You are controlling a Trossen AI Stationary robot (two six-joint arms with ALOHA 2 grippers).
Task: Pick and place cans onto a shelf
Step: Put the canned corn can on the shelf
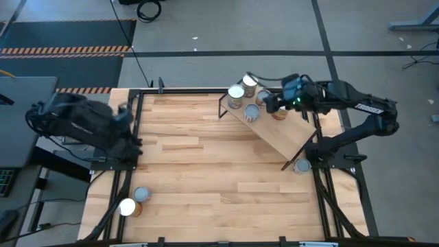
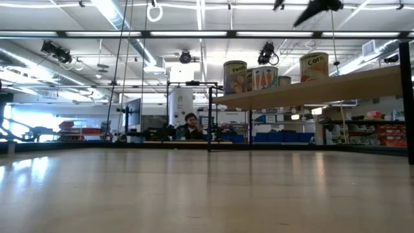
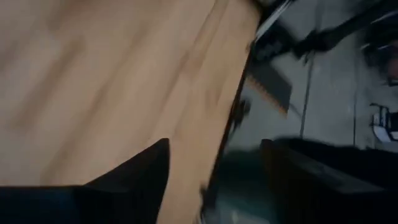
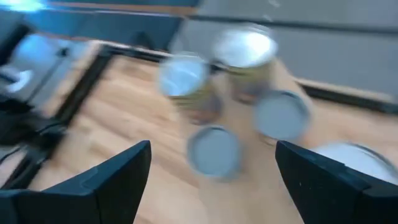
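The light-wood shelf (image 1: 278,134) stands slanted at the table's far right on a black wire frame. Several cans stand on its far end (image 1: 236,96) (image 1: 249,84) (image 1: 252,113); in the low view they show as labelled tins (image 2: 235,76) (image 2: 314,66) on the plank (image 2: 323,87). My right gripper (image 1: 270,103) (image 4: 211,186) hovers open and empty above these cans. One can (image 1: 302,165) stands on the table by the shelf's near foot. Two cans (image 1: 141,195) (image 1: 127,206) stand at the table's near left. My left gripper (image 1: 127,115) (image 3: 214,180) is moving and still opening at the table's left edge.
The table's black frame rails (image 1: 130,171) run along its left and right edges. The bare wood in the table's middle (image 1: 206,158) holds nothing. Beyond the table, a person (image 2: 190,126) sits far off in the room.
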